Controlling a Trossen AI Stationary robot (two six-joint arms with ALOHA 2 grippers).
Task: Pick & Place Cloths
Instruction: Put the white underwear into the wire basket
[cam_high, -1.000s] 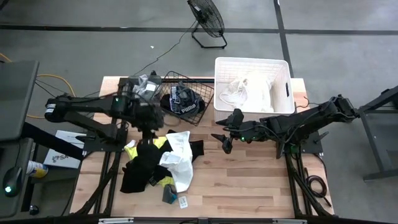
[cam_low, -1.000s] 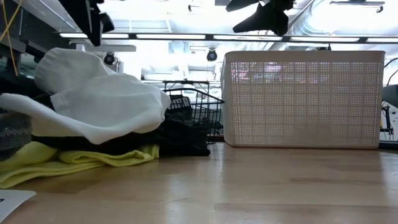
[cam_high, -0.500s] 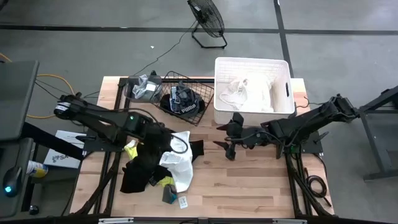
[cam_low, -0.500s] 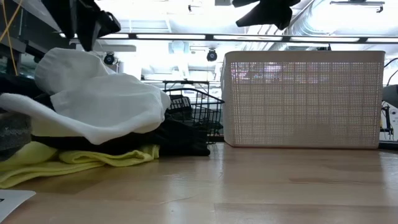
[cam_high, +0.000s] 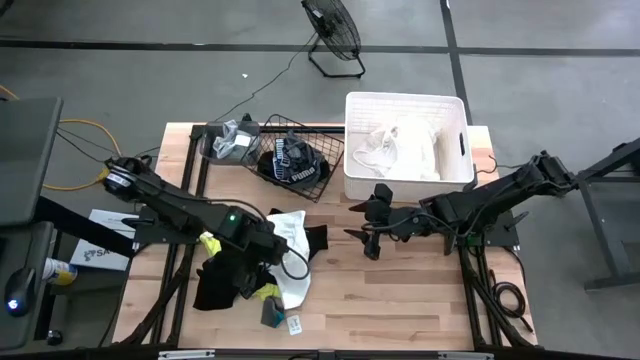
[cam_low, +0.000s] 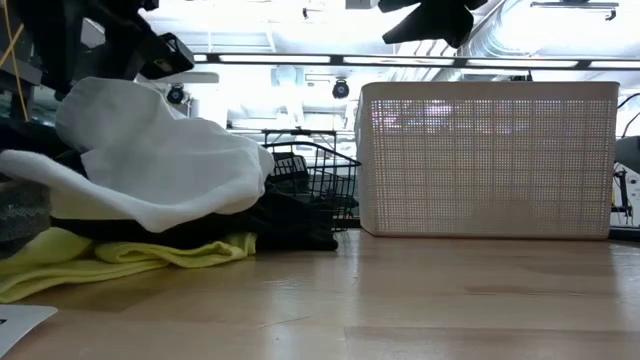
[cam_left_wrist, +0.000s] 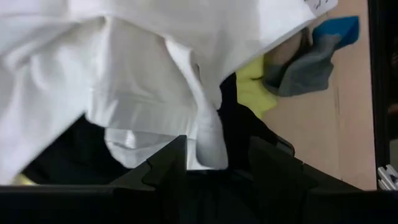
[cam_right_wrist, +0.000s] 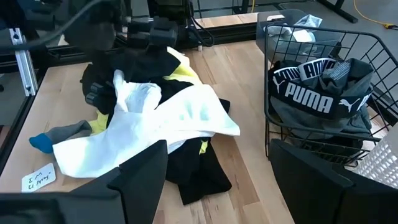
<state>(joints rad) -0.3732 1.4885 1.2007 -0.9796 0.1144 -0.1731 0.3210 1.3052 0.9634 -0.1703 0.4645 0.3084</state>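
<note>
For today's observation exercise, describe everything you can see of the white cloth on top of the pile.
The white cloth is soft, thin fabric, crumpled in loose folds with a stitched hem. It lies draped over the pile of black and yellow cloths on the wooden table, one end trailing toward the front edge. The left tool is coming down to it, open, a fold of white below its fingers.

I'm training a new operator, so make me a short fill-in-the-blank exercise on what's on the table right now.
1. The black garment with white PUMA lettering lies in the black wire ____.
2. The left tool is coming down to the pile, its fingers above a ____ cloth.
3. The white plastic tub holds cloths of the colour ____.
4. The right tool hangs above bare table, holding ____.

Missing words: basket; white; white; nothing
</note>
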